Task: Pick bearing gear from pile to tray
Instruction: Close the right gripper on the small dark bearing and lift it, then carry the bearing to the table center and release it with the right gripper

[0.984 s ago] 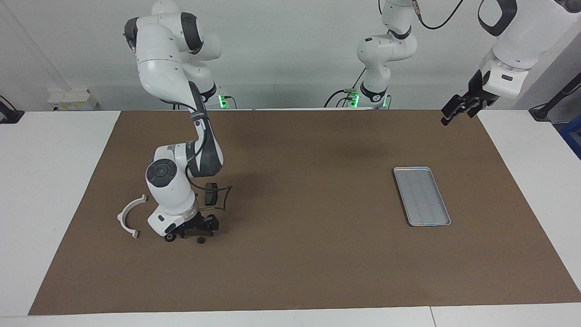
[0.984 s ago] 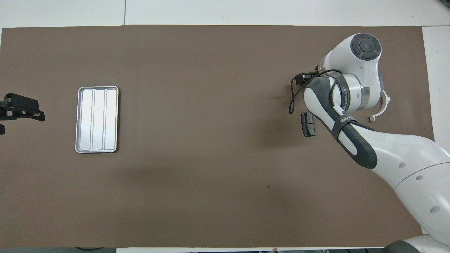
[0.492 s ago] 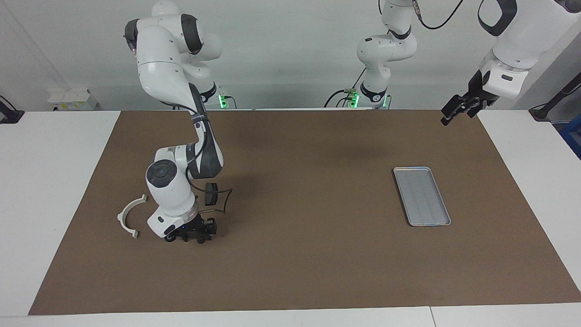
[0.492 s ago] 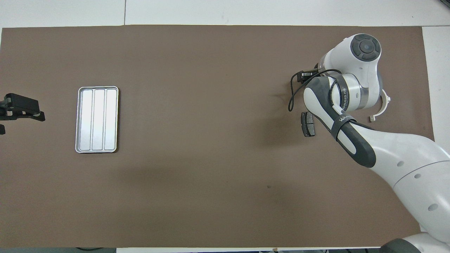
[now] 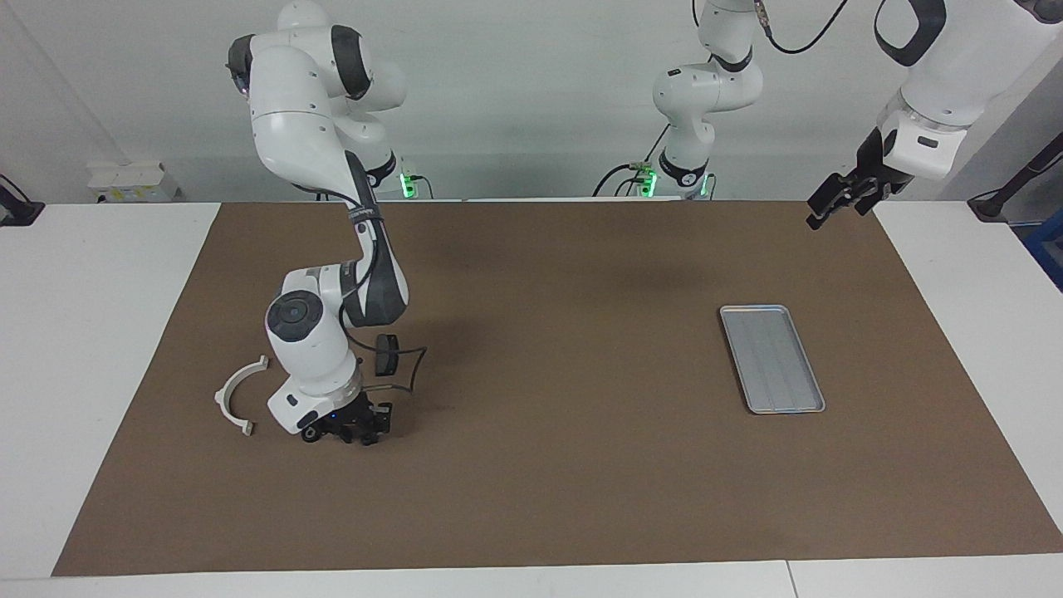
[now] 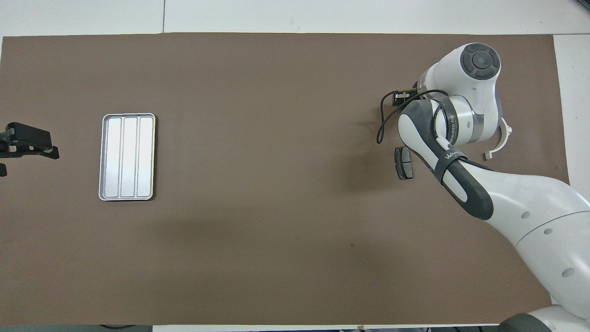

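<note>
My right gripper (image 5: pixel 353 433) is down at the mat on the pile, at the right arm's end of the table, right over the tiny black round pieces; one piece (image 5: pixel 309 434) shows beside it. In the overhead view the arm's wrist hides the gripper and these pieces. A dark grey brake pad (image 5: pixel 384 353) (image 6: pixel 403 162) lies nearer to the robots than the gripper. The white half-ring bracket (image 5: pixel 237 399) (image 6: pixel 502 138) lies beside the gripper. The silver tray (image 5: pixel 771 358) (image 6: pixel 127 157) lies at the left arm's end and holds nothing. My left gripper (image 5: pixel 830 208) (image 6: pixel 27 145) waits in the air.
A brown mat (image 5: pixel 565 498) covers the white table (image 5: pixel 100 332). A black cable (image 5: pixel 407 365) loops from the right wrist over the mat by the brake pad. The second brake pad is hidden.
My right gripper has come down and shifted a little over the black round pieces, so one that lay free now sits under it. The left arm has not moved.
</note>
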You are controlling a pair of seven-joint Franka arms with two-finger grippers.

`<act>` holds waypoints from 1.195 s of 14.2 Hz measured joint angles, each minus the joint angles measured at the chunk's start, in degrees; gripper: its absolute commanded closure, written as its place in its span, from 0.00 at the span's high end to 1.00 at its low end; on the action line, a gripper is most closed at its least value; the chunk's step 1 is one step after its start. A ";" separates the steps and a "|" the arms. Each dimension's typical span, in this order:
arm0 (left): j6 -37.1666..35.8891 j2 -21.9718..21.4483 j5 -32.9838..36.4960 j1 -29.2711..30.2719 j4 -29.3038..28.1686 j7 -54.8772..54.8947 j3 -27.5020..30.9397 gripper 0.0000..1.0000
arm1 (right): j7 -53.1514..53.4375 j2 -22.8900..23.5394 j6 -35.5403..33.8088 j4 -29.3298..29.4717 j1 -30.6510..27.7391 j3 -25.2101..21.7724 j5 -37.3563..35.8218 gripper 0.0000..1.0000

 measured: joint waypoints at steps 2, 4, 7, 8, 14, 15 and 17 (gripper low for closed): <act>0.00 0.00 0.00 0.00 0.00 0.00 0.00 1.00 | 0.25 0.00 0.00 0.03 0.02 0.02 0.00 0.14; 0.00 0.00 0.00 0.00 0.00 0.00 0.00 1.00 | 0.29 -0.26 -0.06 0.05 -0.02 0.03 -0.01 0.00; 0.00 0.00 0.00 0.00 0.00 0.00 0.00 1.00 | 0.30 -0.25 0.00 0.06 -0.02 0.03 -0.01 0.00; 0.00 0.00 0.00 0.00 0.00 0.00 0.00 1.00 | 0.30 -0.25 -0.01 0.06 -0.02 0.03 -0.01 0.00; 0.00 0.00 0.00 0.00 0.00 0.00 0.00 1.00 | 0.30 -0.32 -7.11 2.99 0.08 0.02 -0.26 0.00; 0.00 0.00 0.00 0.00 0.00 0.00 0.00 1.00 | 0.30 -0.69 -10.77 4.98 0.24 0.02 -0.68 0.00; 0.00 0.00 0.00 0.00 0.00 0.00 0.00 1.00 | 0.30 -3.33 -17.86 7.62 0.79 0.14 -1.33 0.00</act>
